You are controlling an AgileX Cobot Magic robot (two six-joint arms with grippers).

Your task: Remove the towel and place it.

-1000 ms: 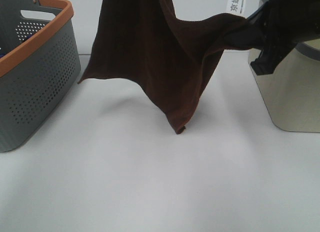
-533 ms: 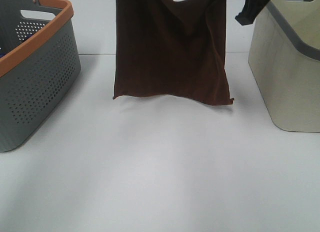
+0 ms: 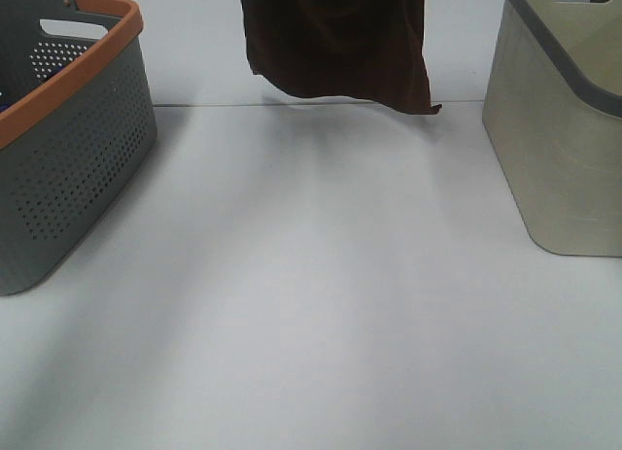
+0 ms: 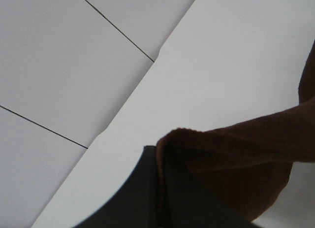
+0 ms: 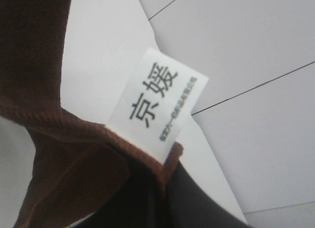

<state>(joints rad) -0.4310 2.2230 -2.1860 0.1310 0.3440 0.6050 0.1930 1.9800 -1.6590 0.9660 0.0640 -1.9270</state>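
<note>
The dark brown towel [image 3: 335, 42] hangs spread out high over the far middle of the white table, and its lower edge is clear of the surface. Both upper corners run out of the top of the exterior view, so the grippers do not show there. In the left wrist view my left gripper [image 4: 160, 188] is shut on a folded corner of the towel [image 4: 231, 149]. In the right wrist view my right gripper [image 5: 152, 193] is shut on the corner of the towel [image 5: 59, 154] that carries the white label [image 5: 157, 100].
A grey perforated basket with an orange rim [image 3: 68, 129] stands at the left edge of the table. A beige bin with a grey rim [image 3: 564, 129] stands at the right. The white table [image 3: 311, 304] lies between them.
The towel has gone from a skewed drape to a flat hang and has risen, so its lower edge is well above the table. The right gripper has left the top of the exterior view.
</note>
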